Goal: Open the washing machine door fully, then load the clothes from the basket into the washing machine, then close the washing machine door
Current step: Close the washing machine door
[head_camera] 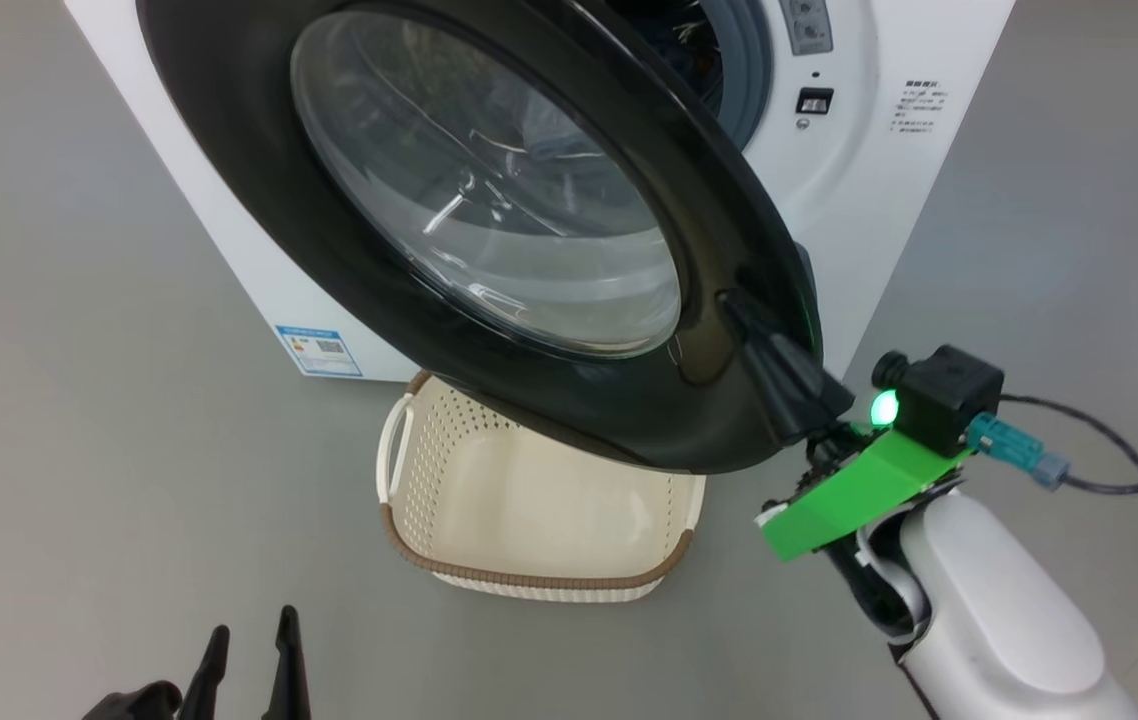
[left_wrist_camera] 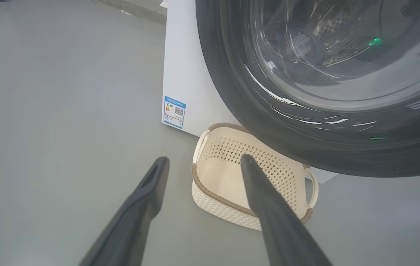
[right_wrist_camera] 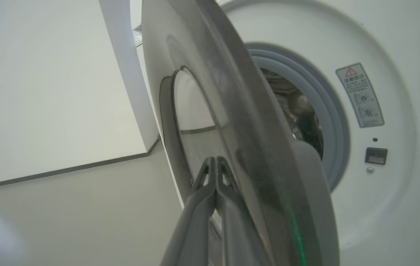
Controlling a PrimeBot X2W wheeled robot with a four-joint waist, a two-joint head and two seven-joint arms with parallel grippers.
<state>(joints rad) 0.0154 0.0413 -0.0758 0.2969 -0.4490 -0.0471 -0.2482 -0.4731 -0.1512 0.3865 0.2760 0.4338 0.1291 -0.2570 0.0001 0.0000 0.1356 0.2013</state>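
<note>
The white washing machine (head_camera: 849,200) stands ahead with its door (head_camera: 629,420) part open, black rim and glass bowl swung out over the basket. My right gripper (head_camera: 734,305) is shut with nothing in it. Its fingers lie flat on the rim near the door's free edge, on the face turned away from the drum (right_wrist_camera: 298,107). In the right wrist view the gripper (right_wrist_camera: 215,160) rests beside the door (right_wrist_camera: 247,122). The cream basket (head_camera: 529,578) sits on the floor under the door, empty. The clothes are out of view. My left gripper (head_camera: 254,625) hangs open, short of the basket (left_wrist_camera: 217,195).
Grey floor lies all round. A blue label sticker (head_camera: 319,350) marks the machine's lower left corner. The latch slot (head_camera: 814,100) sits right of the grey seal (right_wrist_camera: 328,111). A black cable (head_camera: 1129,470) loops by my right arm. A white wall (right_wrist_camera: 47,92) stands left of the machine.
</note>
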